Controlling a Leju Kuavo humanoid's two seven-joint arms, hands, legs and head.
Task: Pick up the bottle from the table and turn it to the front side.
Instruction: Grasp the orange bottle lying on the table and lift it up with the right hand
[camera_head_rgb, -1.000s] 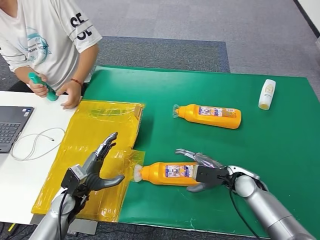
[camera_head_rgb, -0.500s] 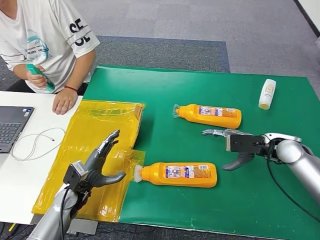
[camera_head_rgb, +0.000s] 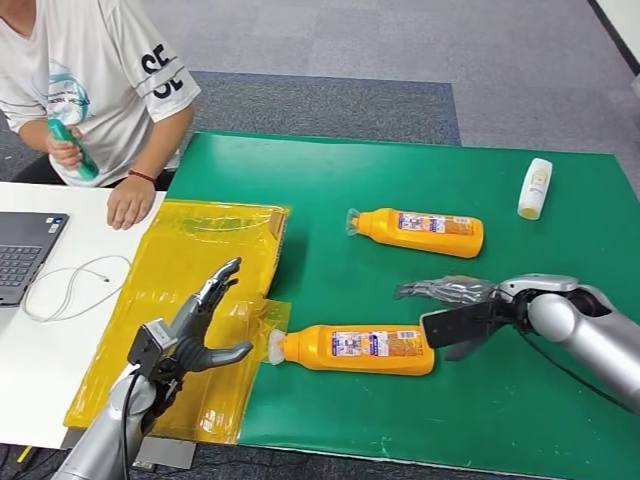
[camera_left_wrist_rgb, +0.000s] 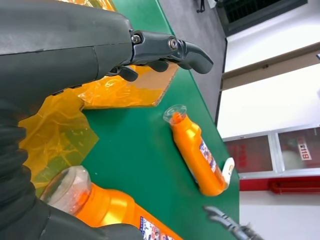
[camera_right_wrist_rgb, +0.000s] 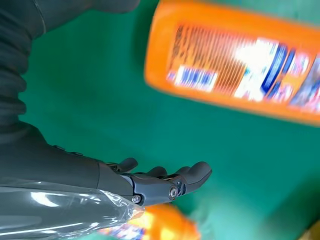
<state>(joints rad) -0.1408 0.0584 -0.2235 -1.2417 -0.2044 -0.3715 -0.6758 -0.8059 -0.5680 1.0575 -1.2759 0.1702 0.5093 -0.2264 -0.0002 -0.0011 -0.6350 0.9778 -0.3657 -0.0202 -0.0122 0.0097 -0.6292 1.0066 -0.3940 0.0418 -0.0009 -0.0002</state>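
Observation:
Two orange bottles lie on their sides on the green mat (camera_head_rgb: 573, 400). The near bottle (camera_head_rgb: 355, 348) points its clear cap left, toward the yellow bag. The far bottle (camera_head_rgb: 419, 231) lies behind it. My right hand (camera_head_rgb: 453, 305) hovers open at the near bottle's base end, fingers spread above the mat between the two bottles, holding nothing. In the right wrist view the near bottle (camera_right_wrist_rgb: 234, 65) is blurred beside my right hand (camera_right_wrist_rgb: 166, 182). My left hand (camera_head_rgb: 200, 325) is open over the bag; the left wrist view shows its fingers (camera_left_wrist_rgb: 170, 47) and the near bottle's cap (camera_left_wrist_rgb: 68, 185).
A yellow plastic bag (camera_head_rgb: 189, 270) covers the mat's left edge. A small white bottle (camera_head_rgb: 533, 187) lies at the far right. A person (camera_head_rgb: 90, 70) sits at the back left holding a teal object (camera_head_rgb: 72, 150). A laptop (camera_head_rgb: 23, 250) and white cable (camera_head_rgb: 72, 285) rest on the white table.
My right hand let go of the near bottle, swung up and to the right, then came back down toward its base. The bottle stayed put. The person raised the teal object.

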